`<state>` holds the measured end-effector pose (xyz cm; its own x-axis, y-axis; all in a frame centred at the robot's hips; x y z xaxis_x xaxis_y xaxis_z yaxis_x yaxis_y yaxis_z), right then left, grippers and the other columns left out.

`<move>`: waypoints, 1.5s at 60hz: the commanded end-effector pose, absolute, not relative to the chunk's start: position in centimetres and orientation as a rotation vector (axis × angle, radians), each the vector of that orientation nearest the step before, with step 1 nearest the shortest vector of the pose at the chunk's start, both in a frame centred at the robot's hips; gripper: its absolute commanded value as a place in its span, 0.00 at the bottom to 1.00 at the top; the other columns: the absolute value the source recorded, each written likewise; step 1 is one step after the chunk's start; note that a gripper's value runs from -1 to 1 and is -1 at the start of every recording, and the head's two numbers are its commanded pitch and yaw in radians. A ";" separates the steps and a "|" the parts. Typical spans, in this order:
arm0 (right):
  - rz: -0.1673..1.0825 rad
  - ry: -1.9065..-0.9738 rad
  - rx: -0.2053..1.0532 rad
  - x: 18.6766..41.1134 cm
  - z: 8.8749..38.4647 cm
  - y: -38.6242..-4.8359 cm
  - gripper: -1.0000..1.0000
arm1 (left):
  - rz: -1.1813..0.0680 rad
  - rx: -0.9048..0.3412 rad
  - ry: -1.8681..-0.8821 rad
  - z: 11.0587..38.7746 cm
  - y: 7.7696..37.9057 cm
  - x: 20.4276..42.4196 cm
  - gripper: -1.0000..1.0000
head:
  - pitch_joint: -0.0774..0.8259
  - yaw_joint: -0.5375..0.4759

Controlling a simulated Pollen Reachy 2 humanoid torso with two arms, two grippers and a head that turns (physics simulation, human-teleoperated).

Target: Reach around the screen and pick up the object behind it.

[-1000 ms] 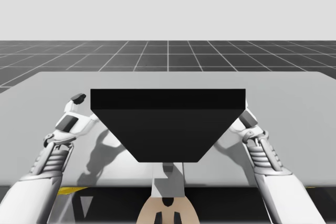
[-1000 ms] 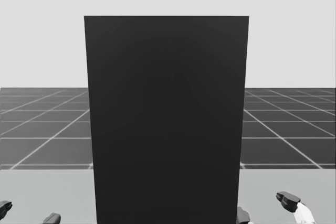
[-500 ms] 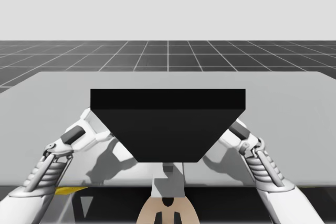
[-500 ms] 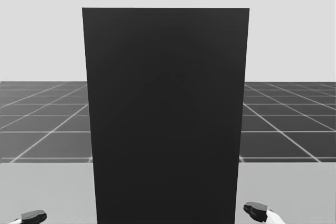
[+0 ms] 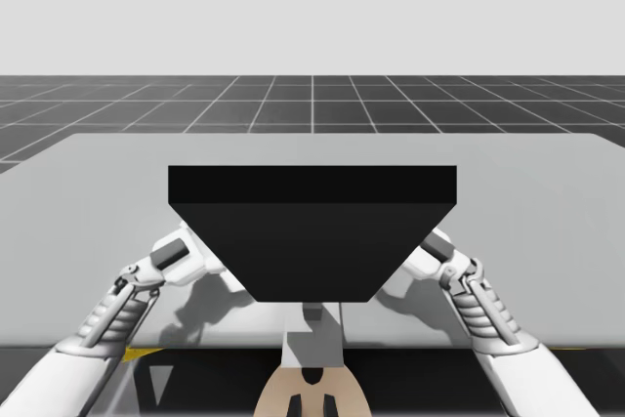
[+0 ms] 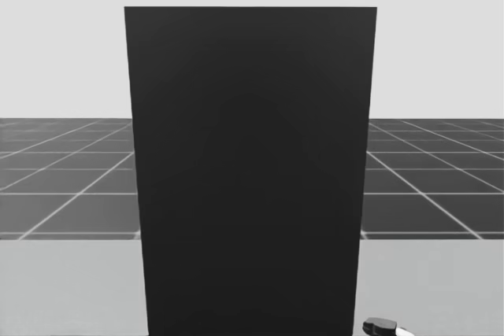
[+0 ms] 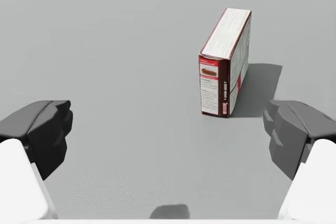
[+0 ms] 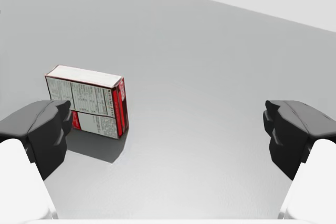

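Both arms have swung in closer to the black screen (image 5: 312,231). The left gripper (image 7: 168,129) and right gripper (image 8: 168,129) are spread wide, holding nothing. Behind the screen the red-and-white box (image 7: 226,72) stands upright, untouched. Approach step, I'd say; next, one gripper must advance and straddle it.

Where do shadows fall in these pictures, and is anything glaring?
High view: my left arm and right arm throw grey shadows on the table; the black screen looks flat, no glare. Left wrist view: the red and white box casts a dark shadow beside its broad face. Right wrist view: it lies toward my right gripper. Head view: the screen is evenly dark.
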<state>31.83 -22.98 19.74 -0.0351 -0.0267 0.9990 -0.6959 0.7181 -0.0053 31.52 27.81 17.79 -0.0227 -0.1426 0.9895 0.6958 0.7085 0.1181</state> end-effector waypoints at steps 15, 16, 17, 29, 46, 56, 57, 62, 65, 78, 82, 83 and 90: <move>0.635 -1.513 0.617 31.8 19.2 -22.3 0.00 | -0.795 -0.559 -1.351 17.0 24.1 34.7 0.00 | 0.16 0.54; 0.636 -1.513 0.617 31.8 19.2 -22.3 0.00 | -0.798 -0.562 -1.349 16.9 24.0 34.9 0.00 | 0.16 0.54; 0.637 -1.512 0.617 31.8 19.2 -22.2 0.00 | -0.800 -0.564 -1.346 16.9 23.9 35.0 0.00 | 0.16 0.54; 0.653 -1.511 0.613 31.7 19.0 -22.1 0.00 | -0.828 -0.571 -1.303 16.0 22.1 37.8 0.00 | 0.17 0.54; 0.673 -1.511 0.612 31.5 19.0 -21.8 0.00 | -0.859 -0.608 -1.262 15.0 20.0 40.9 0.00 | 0.18 0.54; 0.677 -1.509 0.608 31.5 18.9 -21.7 0.00 | -0.866 -0.648 -1.234 14.1 18.4 42.1 0.00 | 0.19 0.53; 0.678 -1.509 0.607 31.5 18.9 -21.7 0.00 | -0.869 -0.648 -1.234 14.0 18.3 42.1 0.00 | 0.19 0.52; 0.681 -1.506 0.605 31.5 18.8 -21.7 0.00 | -0.876 -0.652 -1.226 13.7 17.6 42.5 0.00 | 0.20 0.52; 0.682 -1.505 0.604 31.5 18.8 -21.7 0.00 | -0.875 -0.657 -1.223 13.6 17.2 42.8 0.00 | 0.20 0.52; 0.685 -1.506 0.601 31.4 18.8 -21.7 0.00 | -0.836 -0.667 -1.188 12.3 17.1 43.9 0.00 | 0.20 0.52; 0.686 -1.507 0.601 31.4 18.8 -21.7 0.00 | -0.832 -0.663 -1.174 12.0 17.4 44.0 0.89 | 0.21 0.52; 0.685 -1.506 0.601 31.5 18.8 -21.7 0.00 | -0.831 -0.663 -1.173 12.0 17.5 44.0 0.97 | 0.20 0.52; 0.684 -1.505 0.596 31.5 18.8 -21.7 0.00 | -0.824 -0.664 -1.164 12.2 17.7 44.1 1.00 | 0.21 0.51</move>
<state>31.46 -21.66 18.83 -0.0494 0.0354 0.9981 -0.7285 0.6824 -0.0603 43.77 16.95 12.55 0.1513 -0.2026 0.9675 0.8479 0.5296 -0.0217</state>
